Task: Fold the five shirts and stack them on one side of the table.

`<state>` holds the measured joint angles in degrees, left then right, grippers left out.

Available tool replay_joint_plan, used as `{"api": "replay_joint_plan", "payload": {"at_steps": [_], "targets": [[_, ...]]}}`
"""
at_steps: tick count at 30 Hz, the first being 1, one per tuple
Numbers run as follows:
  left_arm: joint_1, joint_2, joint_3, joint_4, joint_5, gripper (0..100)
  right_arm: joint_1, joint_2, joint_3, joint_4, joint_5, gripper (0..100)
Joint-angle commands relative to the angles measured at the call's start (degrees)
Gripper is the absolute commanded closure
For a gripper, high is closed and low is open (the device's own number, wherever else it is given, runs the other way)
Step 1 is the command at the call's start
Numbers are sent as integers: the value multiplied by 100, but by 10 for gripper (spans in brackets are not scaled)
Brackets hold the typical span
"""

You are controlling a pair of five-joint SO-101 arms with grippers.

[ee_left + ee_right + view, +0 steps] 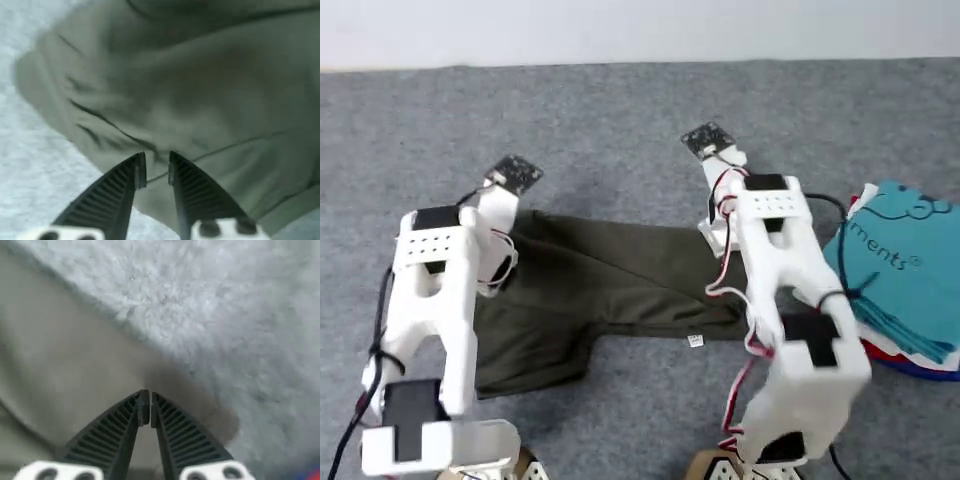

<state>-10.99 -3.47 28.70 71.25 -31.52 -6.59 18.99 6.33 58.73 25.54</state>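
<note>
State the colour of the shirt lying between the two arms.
The shirt is dark olive green, clearest in the high view.

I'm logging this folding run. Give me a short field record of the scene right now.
surface: grey carpet
shirt: olive, partly folded, lying between the two arms
stack: folded shirts, teal on top, beside the right arm
left end effector: over the shirt
right end effector: shut, at the shirt's edge
</note>
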Motion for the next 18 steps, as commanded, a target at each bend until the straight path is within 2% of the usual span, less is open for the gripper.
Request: {"api": "replay_joint_plan", "payload": {"at_steps": [1, 4, 12, 18], "targets": [[26, 176, 4, 97, -299, 922, 180, 681, -1020, 127, -35, 988], [-44, 396, 4, 352, -607, 923, 356, 1305, -1846, 409, -35, 988], [-826, 571, 4, 431, -1116, 923, 629, 2440, -3569, 1051, -35, 988], [-818, 554, -13, 624, -1152, 922, 479, 2545, -4299, 1613, -35, 988]]}}
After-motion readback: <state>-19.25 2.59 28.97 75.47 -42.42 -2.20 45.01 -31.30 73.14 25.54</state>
